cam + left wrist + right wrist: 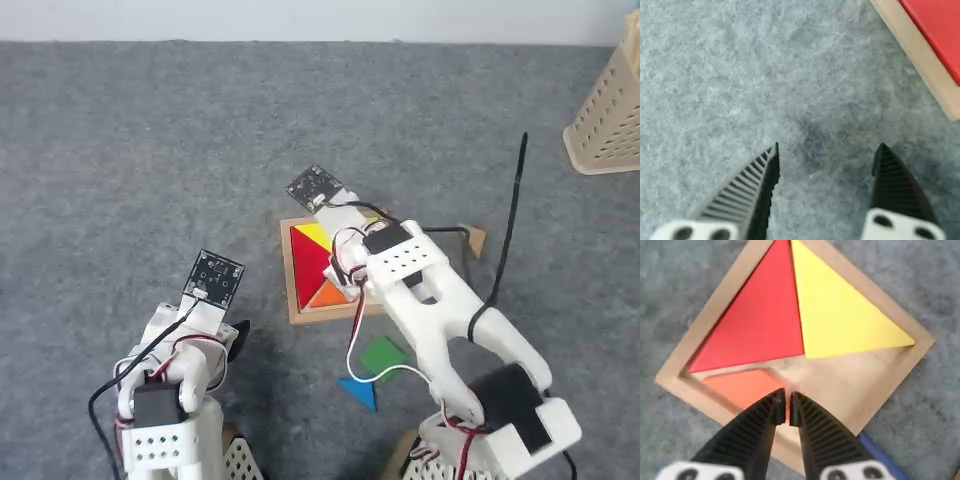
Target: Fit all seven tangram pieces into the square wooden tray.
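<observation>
In the wooden tray (715, 315), the orange piece (740, 385) is nudged by the right gripper (785, 407), seemingly for seating; the left gripper (829, 146) is held spread, unneeded.

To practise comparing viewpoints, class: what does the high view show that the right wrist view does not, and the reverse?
The high view adds the green square piece lying on the grey carpet, the beige slatted basket and the left arm. The right wrist view adds the right pincer, nearly closed, and the bare floor of the square wooden tray. Both show the red triangle, yellow triangle and orange piece lying in that tray.
</observation>
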Controlling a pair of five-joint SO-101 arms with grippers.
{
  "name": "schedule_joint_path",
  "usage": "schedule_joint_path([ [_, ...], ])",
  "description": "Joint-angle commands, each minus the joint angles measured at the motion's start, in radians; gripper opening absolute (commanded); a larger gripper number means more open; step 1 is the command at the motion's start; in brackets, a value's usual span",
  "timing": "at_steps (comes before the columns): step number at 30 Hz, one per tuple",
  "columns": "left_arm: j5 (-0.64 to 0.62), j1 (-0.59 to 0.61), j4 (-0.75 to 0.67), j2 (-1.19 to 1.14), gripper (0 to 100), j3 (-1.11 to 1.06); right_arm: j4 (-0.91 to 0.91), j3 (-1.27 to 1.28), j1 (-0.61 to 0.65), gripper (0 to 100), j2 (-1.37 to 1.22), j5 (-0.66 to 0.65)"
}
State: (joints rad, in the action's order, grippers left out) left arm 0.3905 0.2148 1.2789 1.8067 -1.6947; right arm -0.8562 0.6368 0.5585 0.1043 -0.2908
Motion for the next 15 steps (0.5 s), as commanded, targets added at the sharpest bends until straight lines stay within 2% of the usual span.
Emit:
schedule_joint_path([
  [1,0.005,-0.003,0.005,0.015,28,0.008,0.025,-0.037,-0.016,0.6,-0.041,0.015],
  [7,0.005,-0.003,0.005,0.015,28,0.008,0.016,-0.091,0.042,0.6,-0.171,0.014],
  [15,0.005,-0.003,0.005,0.015,28,0.008,-0.028,-0.089,0.15,0.6,-0.156,0.015],
])
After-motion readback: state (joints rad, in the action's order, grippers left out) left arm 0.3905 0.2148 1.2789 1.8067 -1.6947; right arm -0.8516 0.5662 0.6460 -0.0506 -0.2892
